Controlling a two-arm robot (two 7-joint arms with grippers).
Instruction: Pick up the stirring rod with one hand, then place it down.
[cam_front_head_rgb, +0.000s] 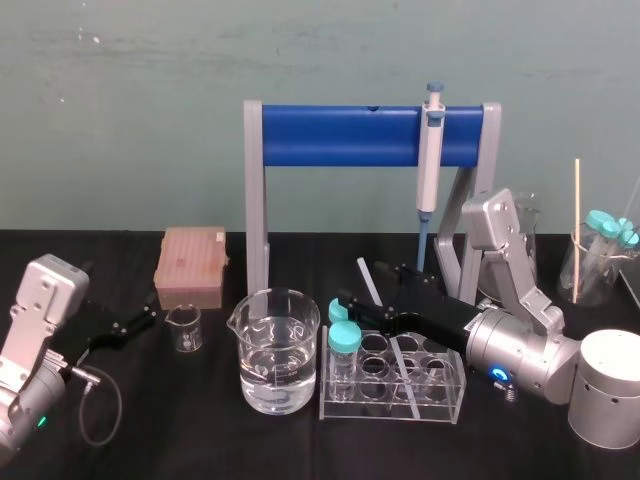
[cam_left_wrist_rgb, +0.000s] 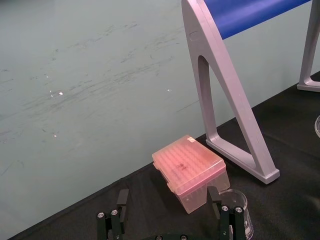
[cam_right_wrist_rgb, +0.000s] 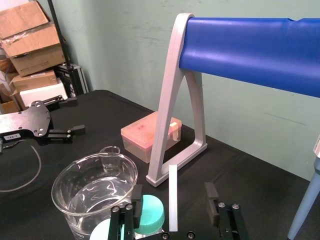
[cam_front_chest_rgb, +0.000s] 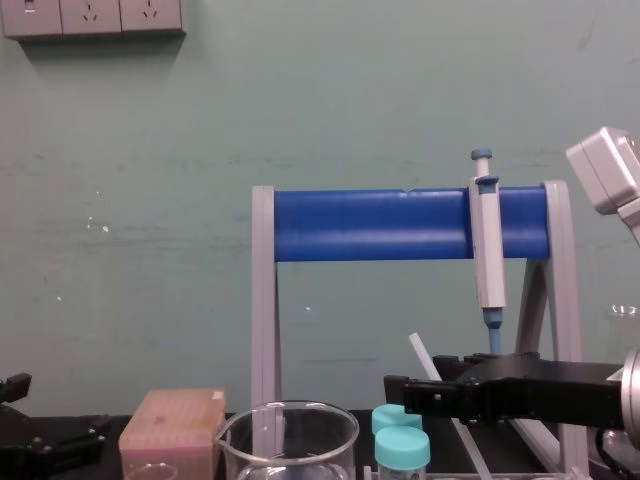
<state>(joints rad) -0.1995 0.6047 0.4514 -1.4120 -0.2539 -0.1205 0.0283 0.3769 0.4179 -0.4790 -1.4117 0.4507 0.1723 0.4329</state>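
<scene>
The stirring rod (cam_right_wrist_rgb: 173, 182) is smooth and translucent whitish, glass or plastic, hard to say which; the large beaker (cam_front_head_rgb: 278, 350) is clear glossy glass; the test-tube rack (cam_front_head_rgb: 440, 398) is clear shiny plastic; the tablecloth (cam_front_head_rgb: 200, 440) is matt black fabric; the pipette stand's bar (cam_front_head_rgb: 340, 135) is smooth blue with a soft sheen; the tip box (cam_front_head_rgb: 190, 265) is frosted pink plastic; the right gripper (cam_right_wrist_rgb: 173, 192) is matt black.
</scene>
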